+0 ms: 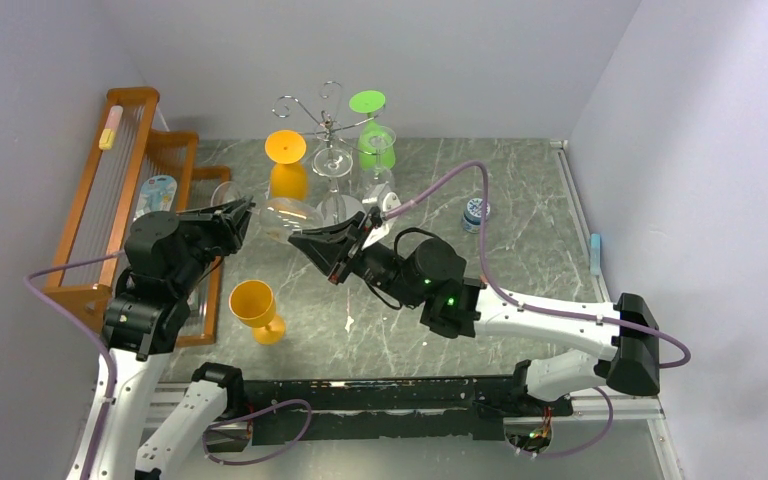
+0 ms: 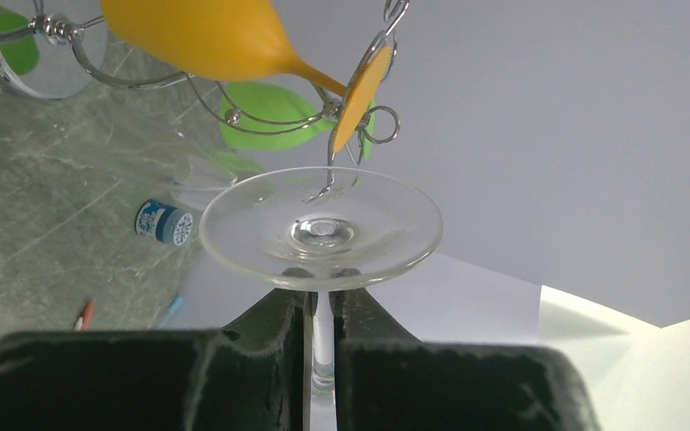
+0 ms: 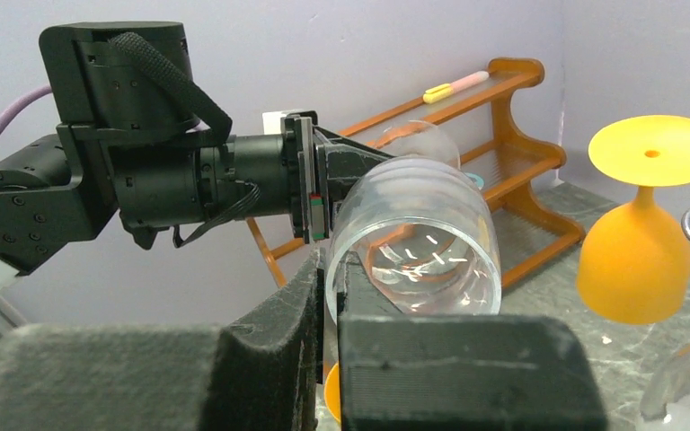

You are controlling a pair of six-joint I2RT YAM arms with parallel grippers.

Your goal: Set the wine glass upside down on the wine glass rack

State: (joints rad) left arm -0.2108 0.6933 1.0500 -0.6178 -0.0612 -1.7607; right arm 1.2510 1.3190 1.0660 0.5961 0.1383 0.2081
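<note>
Top external view: the wine glass (image 1: 290, 214) lies sideways between my two arms, at 8 o'clock from the wine glass rack (image 1: 330, 125).
My left jaws: pinching the stem (image 2: 322, 337), just behind the foot (image 2: 319, 229).
My right jaws: pinching the bowl (image 3: 413, 224) at its rim.

Left end effector (image 2: 322, 314) hides the wine glass (image 2: 320, 232) bowl from its wrist camera

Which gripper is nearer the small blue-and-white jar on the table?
Right. The right gripper, shut on the rim of the wine glass, sits left of the jar; the left gripper, shut on its stem, is farther left, beyond the glass.
</note>
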